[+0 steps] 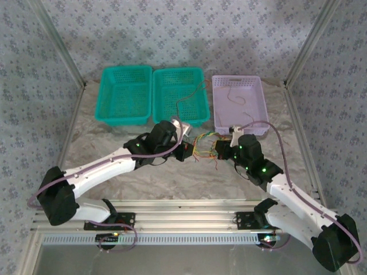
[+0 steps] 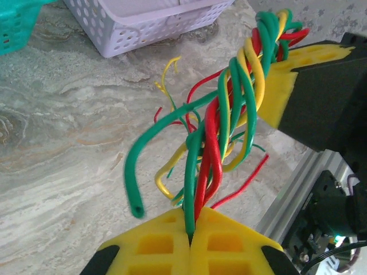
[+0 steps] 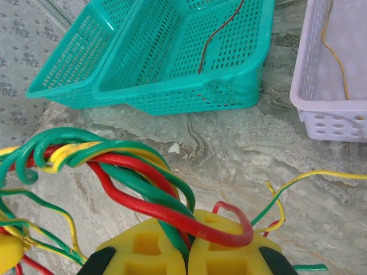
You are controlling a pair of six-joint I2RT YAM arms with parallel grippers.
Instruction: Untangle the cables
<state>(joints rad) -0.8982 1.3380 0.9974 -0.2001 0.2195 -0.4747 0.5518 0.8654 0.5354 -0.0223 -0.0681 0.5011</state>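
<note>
Cables (image 1: 205,144) — a twisted bundle of green, yellow and red wires — hang above the marbled table (image 1: 172,183), just off the near left corner of the lavender basket (image 1: 261,109), and we see them strung between the two grippers. The left gripper (image 1: 187,150) sits at the end of the bundle farther from the lavender basket. In its wrist view we see the yellow pads (image 2: 160,243) pressed together with a green and a red wire pinched in the seam, so we record it as clenched on the cables. The right gripper (image 1: 222,150) sits directly in front of the lavender basket's near wall. Its own pads (image 3: 229,243) are likewise closed, green and red strands are caught between them, and a red loop lies across the top of one pad — grasping the cables as well. Between the two grips the strands spiral around one another. One thick green end curls free with its cut tip open, and thin yellow and red ends splay toward the table. Left of the lavender basket stand the nearer teal basket (image 1: 172,91) and, beyond it, the farther teal basket (image 1: 123,94), side by side. We note a single brown-red wire (image 3: 209,43) lying in the nearer teal basket and a thin yellowish wire (image 3: 335,60) lying inside the lavender basket.
</note>
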